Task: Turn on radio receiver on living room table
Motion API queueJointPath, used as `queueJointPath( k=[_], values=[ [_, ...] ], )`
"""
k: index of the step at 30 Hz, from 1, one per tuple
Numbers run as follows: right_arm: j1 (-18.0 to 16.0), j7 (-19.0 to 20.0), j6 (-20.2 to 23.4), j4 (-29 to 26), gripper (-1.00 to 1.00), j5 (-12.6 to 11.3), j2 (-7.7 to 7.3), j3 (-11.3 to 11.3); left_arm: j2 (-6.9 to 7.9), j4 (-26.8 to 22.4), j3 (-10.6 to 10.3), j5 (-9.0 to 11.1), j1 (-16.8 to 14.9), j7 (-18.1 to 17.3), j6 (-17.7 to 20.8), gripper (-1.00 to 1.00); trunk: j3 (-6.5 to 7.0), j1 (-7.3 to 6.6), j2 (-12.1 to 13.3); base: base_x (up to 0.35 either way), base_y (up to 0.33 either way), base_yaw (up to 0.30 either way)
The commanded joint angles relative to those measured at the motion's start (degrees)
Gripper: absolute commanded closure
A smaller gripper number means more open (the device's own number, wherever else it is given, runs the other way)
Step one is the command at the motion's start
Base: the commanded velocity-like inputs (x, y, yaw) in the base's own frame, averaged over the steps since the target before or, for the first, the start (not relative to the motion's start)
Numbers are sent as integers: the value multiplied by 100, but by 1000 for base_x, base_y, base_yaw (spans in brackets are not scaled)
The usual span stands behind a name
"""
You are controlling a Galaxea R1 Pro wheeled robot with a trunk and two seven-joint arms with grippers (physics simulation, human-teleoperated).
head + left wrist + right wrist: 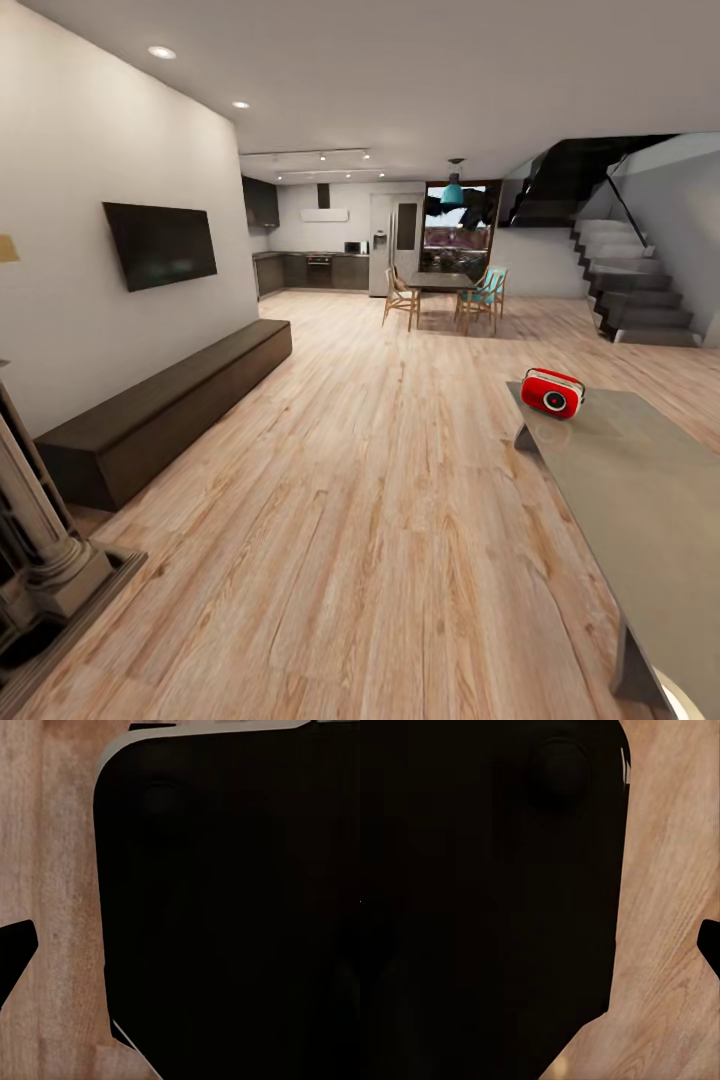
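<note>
Both wrist views look down past a large black body with rounded corners onto the wood plank floor [60, 870]; a dark tip cuts into the edge of each picture, but how far either gripper is open, or whether it has hold of anything, cannot be told. In the head view the radio [551, 392] sits near the far corner of the low grey table [640, 490], at the right of the room, its round dark dial facing this way and its thin wire handle arching over the top; no writing can be read on it. The table's glossy top runs from that corner toward the lower right of the picture, its angled legs showing under the near and far ends. A broad strip of bare floor lies between the table and the long dark bench [170, 400] against the left wall, where a black television [160, 243] hangs. A pale column base [45, 540] stands at the lower left. Farther off are a dining table with chairs [445, 292], a kitchen [310, 265] and a staircase [640, 290] at the right.
</note>
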Motion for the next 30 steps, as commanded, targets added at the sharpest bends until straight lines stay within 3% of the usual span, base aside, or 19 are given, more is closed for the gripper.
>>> queueJointPath(
  k=[1, 30],
  values=[
    [0, 0, 0, 0, -100, 0, 0, 0, 3, -1, -3, 0, 0, 2, 18, -100, 0, 0, 0, 196, 0, 0],
    [0, 1, 0, 0, -100, 0, 1, 17, 16, -2, -6, 18, 0, 0, 69, -100, 0, 0, 0, 316, 0, 0]
  ],
)
